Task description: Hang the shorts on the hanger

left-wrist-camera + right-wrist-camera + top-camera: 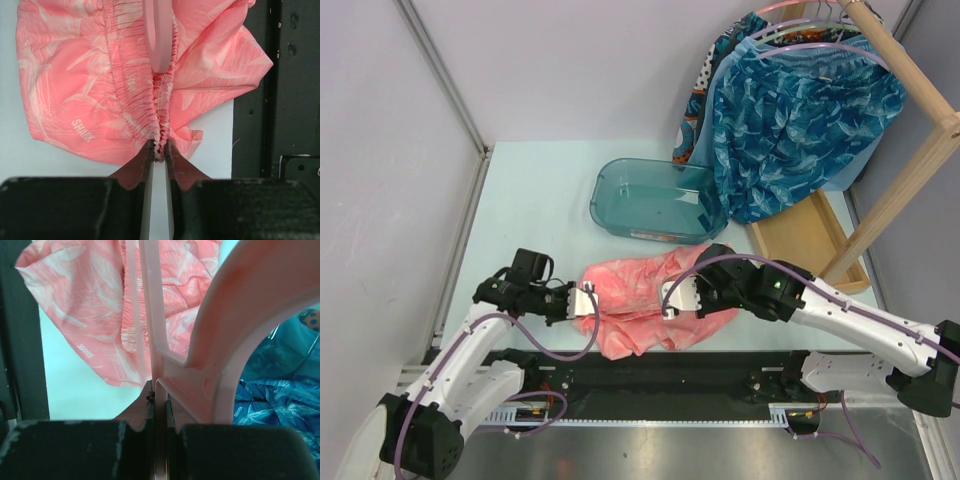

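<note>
Top view: shorts (640, 305) lay bunched on the near side of the tub (655, 200), just short of it. Over them, toward the tub's right end, sat the hanger (220, 355), clamped below its hook by the right gripper (678, 298). Off the tub's left corner, the left gripper (582, 300) pinched the waistband.

Judged: keep that pinch firm, draw the waistband taut, feed the hanger's bar through cleanly.

Wrist views showed both grips. Top view hid them, yet alone gave the layout.
</note>
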`<state>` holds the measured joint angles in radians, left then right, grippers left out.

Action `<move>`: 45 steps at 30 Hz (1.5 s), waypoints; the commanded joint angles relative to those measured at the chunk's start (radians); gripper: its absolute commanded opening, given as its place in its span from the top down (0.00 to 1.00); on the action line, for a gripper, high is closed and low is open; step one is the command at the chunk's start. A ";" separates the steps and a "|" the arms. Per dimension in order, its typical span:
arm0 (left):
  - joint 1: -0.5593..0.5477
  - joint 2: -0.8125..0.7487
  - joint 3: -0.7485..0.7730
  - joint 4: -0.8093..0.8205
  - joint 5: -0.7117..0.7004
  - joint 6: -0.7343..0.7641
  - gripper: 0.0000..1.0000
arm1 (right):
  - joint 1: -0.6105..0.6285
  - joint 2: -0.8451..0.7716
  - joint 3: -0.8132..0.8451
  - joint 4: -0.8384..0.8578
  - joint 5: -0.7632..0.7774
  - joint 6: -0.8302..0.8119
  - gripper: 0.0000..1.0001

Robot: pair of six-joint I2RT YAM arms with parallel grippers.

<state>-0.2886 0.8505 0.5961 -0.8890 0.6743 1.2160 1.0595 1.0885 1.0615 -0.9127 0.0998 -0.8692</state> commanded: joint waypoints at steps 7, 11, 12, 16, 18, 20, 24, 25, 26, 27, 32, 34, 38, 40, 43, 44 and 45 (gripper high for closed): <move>-0.006 0.007 0.040 -0.010 0.037 0.001 0.91 | 0.014 0.008 0.009 0.049 0.064 0.029 1.00; -0.006 0.056 0.106 0.035 0.024 -0.133 0.96 | 0.045 0.002 0.011 0.067 0.055 0.003 1.00; -0.006 0.068 0.119 0.019 0.027 -0.133 0.96 | 0.051 -0.001 0.011 0.060 0.054 0.002 1.00; -0.006 0.090 0.137 -0.005 0.031 -0.142 0.98 | 0.076 -0.016 0.009 0.026 0.060 0.018 1.00; -0.006 0.082 0.130 0.016 0.027 -0.156 0.98 | 0.085 -0.024 0.009 0.012 0.058 0.032 1.00; -0.006 0.082 0.134 0.021 0.027 -0.162 0.99 | 0.089 -0.032 0.009 0.002 0.051 0.035 1.00; -0.006 0.096 0.156 0.007 0.045 -0.165 0.99 | 0.096 -0.001 0.008 -0.017 0.069 0.059 1.00; -0.006 0.091 0.160 0.002 0.051 -0.164 0.99 | 0.096 0.008 0.006 -0.009 0.096 0.067 1.00; -0.006 0.090 0.162 -0.002 0.063 -0.165 0.99 | 0.094 0.019 0.002 0.000 0.112 0.071 1.00; -0.006 0.078 0.163 -0.004 0.067 -0.167 0.99 | 0.088 0.031 0.000 0.030 0.130 0.076 1.00; -0.006 0.064 0.177 -0.019 0.036 -0.187 1.00 | 0.082 0.093 0.000 0.104 0.250 0.133 1.00; -0.006 0.064 0.197 -0.036 0.025 -0.187 0.99 | 0.083 0.083 0.002 0.118 0.276 0.144 1.00; -0.014 0.068 0.235 -0.056 0.027 -0.210 0.99 | 0.082 0.047 0.006 0.161 0.255 0.153 1.00; -0.035 0.070 0.254 -0.042 0.015 -0.249 0.99 | 0.082 0.030 0.006 0.195 0.204 0.127 1.00; -0.076 0.073 0.280 0.005 -0.014 -0.311 0.97 | 0.083 0.016 0.006 0.259 0.124 0.070 1.00; -0.086 0.073 0.289 0.012 -0.021 -0.323 0.97 | 0.082 0.020 0.006 0.270 0.115 0.053 1.00; -0.104 0.071 0.297 0.012 -0.024 -0.329 0.96 | 0.080 0.036 0.006 0.287 0.107 0.033 1.00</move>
<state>-0.3439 0.9310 0.8265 -0.9211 0.6632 0.9684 1.1408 1.1362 1.0557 -0.7742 0.2790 -0.7677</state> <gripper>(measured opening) 0.054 0.068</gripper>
